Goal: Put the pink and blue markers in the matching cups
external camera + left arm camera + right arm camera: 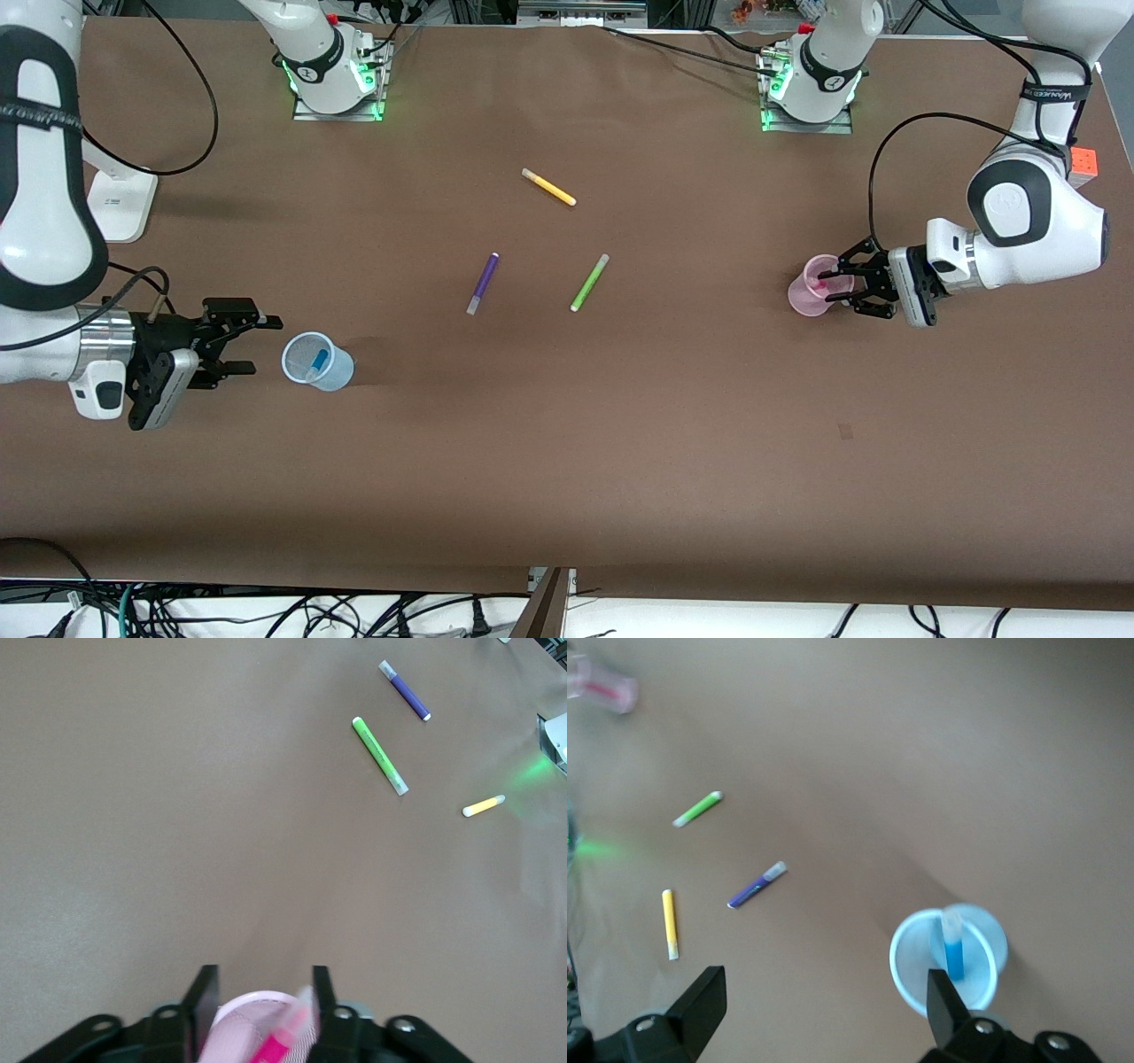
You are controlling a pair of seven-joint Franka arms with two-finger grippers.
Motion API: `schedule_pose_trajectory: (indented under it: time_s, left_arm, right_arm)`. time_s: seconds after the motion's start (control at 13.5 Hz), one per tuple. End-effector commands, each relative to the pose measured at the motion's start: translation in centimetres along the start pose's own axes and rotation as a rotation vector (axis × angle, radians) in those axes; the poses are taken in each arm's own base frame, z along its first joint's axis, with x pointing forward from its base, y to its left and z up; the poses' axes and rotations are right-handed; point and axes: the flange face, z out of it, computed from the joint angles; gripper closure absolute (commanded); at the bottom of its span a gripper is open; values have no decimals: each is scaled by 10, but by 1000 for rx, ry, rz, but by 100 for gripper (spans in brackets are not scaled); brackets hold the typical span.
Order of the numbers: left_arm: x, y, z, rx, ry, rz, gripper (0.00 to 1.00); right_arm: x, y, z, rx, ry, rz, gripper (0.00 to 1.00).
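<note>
Logged the state on the brown bench with both task pens already seated. Found the blue marker standing tilted inside the pale blue cup, pale cap end up above the rim. Placed that cup close to the bench edge at the right arm's end, about midway between the base-side edge and the camera-side edge. Recorded the right end effector as released: fingers spread wide, nothing between them, hanging just beside the blue cup on the side toward that end edge, clear of the rim.

Found the pink marker leaning inside the pale pink cup, near the bench edge at the left arm's end. Recorded the left end effector as released too: fingers parted over the pink cup's rim, one on each side of the marker, not pinching it. Could not tell from the left wrist view whether the fingers touched the rim.

Noted three loose pens lying flat around the middle of the bench, well apart from both cups: purple marker, green marker beside it, yellow marker closer to the base-side edge. Noted an orange cube by the corner at the left arm's end.
</note>
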Motion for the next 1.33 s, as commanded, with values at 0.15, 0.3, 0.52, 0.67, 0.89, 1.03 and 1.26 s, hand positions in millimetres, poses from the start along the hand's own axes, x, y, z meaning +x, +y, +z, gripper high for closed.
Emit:
schedule_pose_trajectory:
  time_s: [0.15,0.3,0.52,0.67,0.89,1.03,1.26]
  left_arm:
    - [29,4,-20,35,32,-85,0]
    - [66,16,-31,55,6,-197,0]
    - [140,30,-86,145,-125,-423,0]
    - [195,54,-126,264,-230,-539,0]
    - [247,93,-165,434,-341,-643,0]
    - [270,111,-169,512,-381,-753,0]
    - [277,123,-167,559,-359,-975,0]
  right_arm:
    - [-2,-41,-26,-122,-129,228,0]
    - [-2,-56,-46,-190,-170,329,0]
    - [-4,-75,-64,-304,-244,464,0]
    - [-9,-84,-72,-336,-264,542,0]
    - [-16,-103,-82,-384,-290,627,0]
    - [-15,-119,-91,-424,-284,633,0]
    - [-23,-139,-105,-464,-241,621,0]
